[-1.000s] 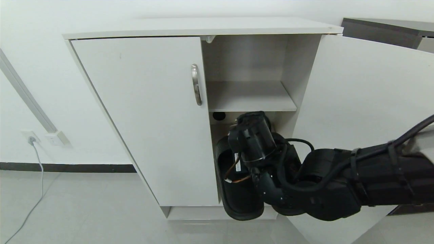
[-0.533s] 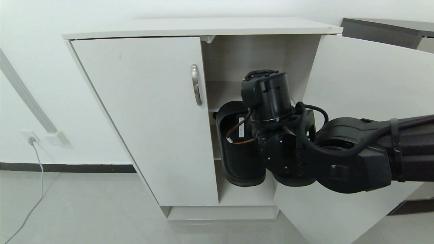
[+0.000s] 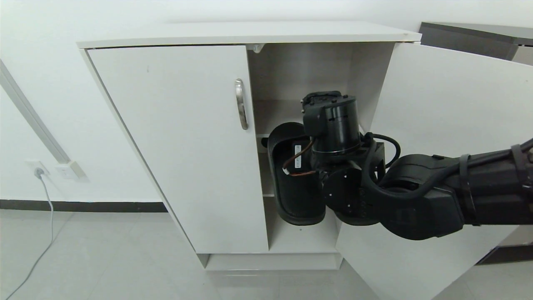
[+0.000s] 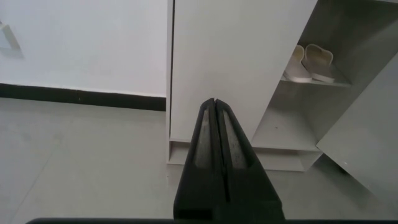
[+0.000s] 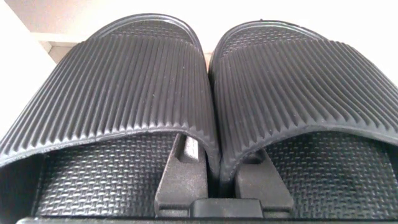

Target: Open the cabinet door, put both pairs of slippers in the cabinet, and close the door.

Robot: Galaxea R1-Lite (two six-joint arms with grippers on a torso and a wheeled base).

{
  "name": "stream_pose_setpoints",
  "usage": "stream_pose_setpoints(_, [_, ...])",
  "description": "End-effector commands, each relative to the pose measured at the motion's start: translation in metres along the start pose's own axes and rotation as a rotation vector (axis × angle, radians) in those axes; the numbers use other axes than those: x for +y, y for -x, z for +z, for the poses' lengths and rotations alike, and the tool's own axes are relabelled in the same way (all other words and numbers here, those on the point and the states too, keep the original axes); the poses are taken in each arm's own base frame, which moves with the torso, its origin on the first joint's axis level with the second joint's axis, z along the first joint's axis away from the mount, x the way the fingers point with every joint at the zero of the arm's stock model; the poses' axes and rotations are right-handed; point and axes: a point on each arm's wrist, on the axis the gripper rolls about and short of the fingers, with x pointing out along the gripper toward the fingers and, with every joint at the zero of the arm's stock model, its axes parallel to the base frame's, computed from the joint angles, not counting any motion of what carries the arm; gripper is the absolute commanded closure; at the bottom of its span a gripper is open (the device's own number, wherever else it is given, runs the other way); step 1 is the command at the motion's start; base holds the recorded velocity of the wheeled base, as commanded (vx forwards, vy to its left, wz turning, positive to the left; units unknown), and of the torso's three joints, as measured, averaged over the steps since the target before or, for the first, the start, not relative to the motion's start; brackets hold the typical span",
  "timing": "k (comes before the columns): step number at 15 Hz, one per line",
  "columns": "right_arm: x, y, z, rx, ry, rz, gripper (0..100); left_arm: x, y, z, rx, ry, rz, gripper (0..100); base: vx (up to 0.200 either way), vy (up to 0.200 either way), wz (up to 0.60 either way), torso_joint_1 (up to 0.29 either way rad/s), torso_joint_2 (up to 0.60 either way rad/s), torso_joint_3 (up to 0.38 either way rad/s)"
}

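Black ribbed rubber is what the right gripper (image 5: 214,171) is clamped on. One of its fingers (image 5: 183,180) runs under each strap, and the two pinch the touching inner sides of the black slippers (image 5: 149,81) together, so the pair hangs from it as one piece.

From the gripper the slippers run straight ahead, toes leading, with their long axis in line with the arm's reach. In the head view that axis stands steep. The toe end is up at the front edge of the upper shelf (image 3: 275,112); the heel end is lower, above the cabinet floor (image 3: 300,239). The pair sits in the open right half of the cabinet (image 3: 250,33), between the edge of the closed door (image 3: 179,146) and the open door (image 3: 441,125), which stands wide to the robot's right.

As I judge it, the coming move turns on the toe end against that shelf edge. The pair must go in toes first, over the edge, and be tipped flatter before it is set down.

The white slippers (image 4: 309,62) lie side by side on a shelf inside, above the floor. Whether the black pair is aimed at that level I cannot tell.

The left gripper (image 4: 214,124) hangs well back from the cabinet, fingers pressed together on nothing, so the right arm is the nearer.
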Motion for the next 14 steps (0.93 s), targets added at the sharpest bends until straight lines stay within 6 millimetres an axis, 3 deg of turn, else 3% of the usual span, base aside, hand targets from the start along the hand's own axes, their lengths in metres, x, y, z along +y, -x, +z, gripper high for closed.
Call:
stream_pose_setpoints(1, [0.0004,-0.0008,-0.0010,0.001,0.003,-0.002,100,0.0000,0.0000,0.0000,0.000,0.000,0.000,100,0.200,0.000,0.00,0.002,0.00,0.002])
stream_pose_setpoints(11, [0.0006,-0.0018,-0.0018,0.001,0.010,-0.003,100,0.0000,0.0000,0.0000,0.000,0.000,0.000,100,0.200,0.000,0.00,0.002,0.00,0.003])
stream_pose_setpoints(14, [0.0020,-0.0023,-0.0020,0.002,0.011,0.000,100,0.0000,0.0000,0.0000,0.000,0.000,0.000,100,0.000,0.000,0.00,0.000,0.00,0.000])
